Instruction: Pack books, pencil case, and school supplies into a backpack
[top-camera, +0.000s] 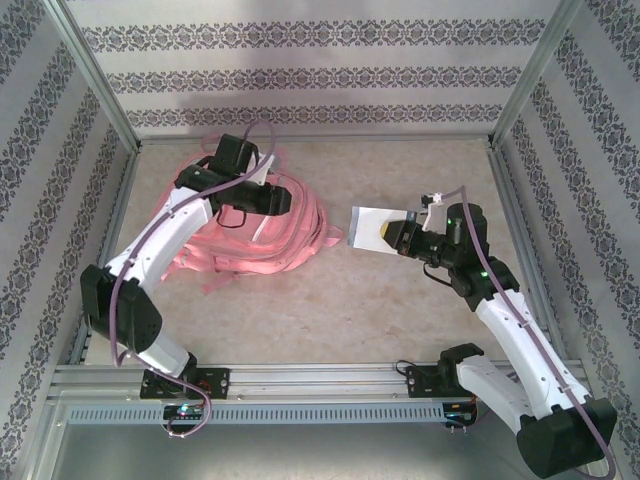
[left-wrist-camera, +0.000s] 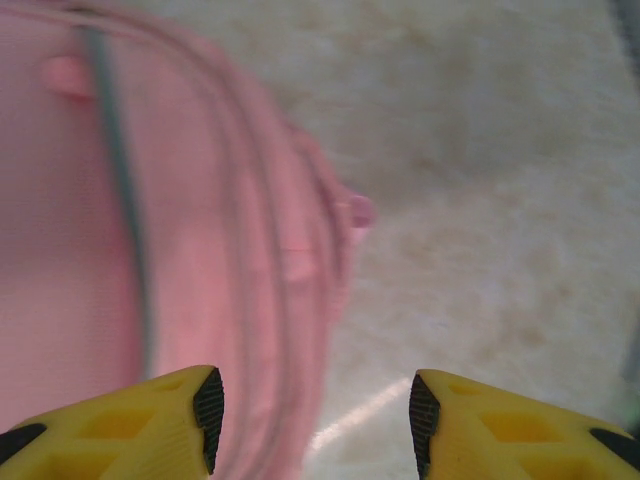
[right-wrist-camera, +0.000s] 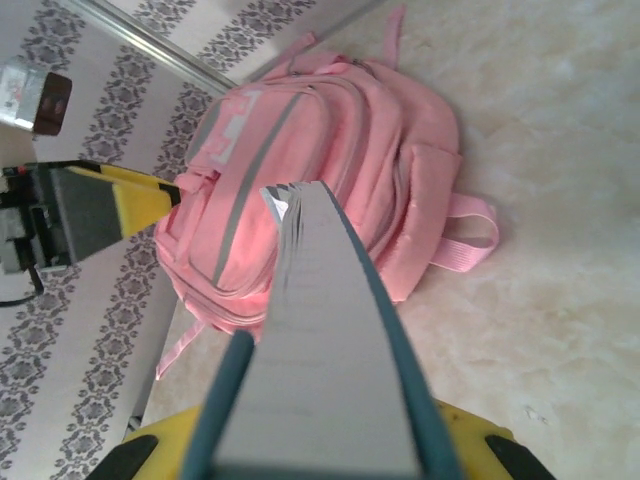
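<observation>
**Desk:** On the left?

**Photographer:** The left hand (left-wrist-camera: 315, 420), jaws apart and empty, hovers over the pink backpack (top-camera: 300, 238) at the bench's (top-camera: 350, 310) ten o'clock.

**Desk:** And the right?

**Photographer:** At the backpack's three o'clock, the right hand (top-camera: 398, 236) is clamped on a book (top-camera: 368, 225). I'd say the left should hold a pocket wide first.

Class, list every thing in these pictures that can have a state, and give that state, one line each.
left gripper: open, empty, over the backpack's edge.
right gripper: shut on the book.
book: closed, clamped edge-on, its free end towards the backpack.
backpack: lying on the table; whether its zips are open or shut cannot be told.
</observation>
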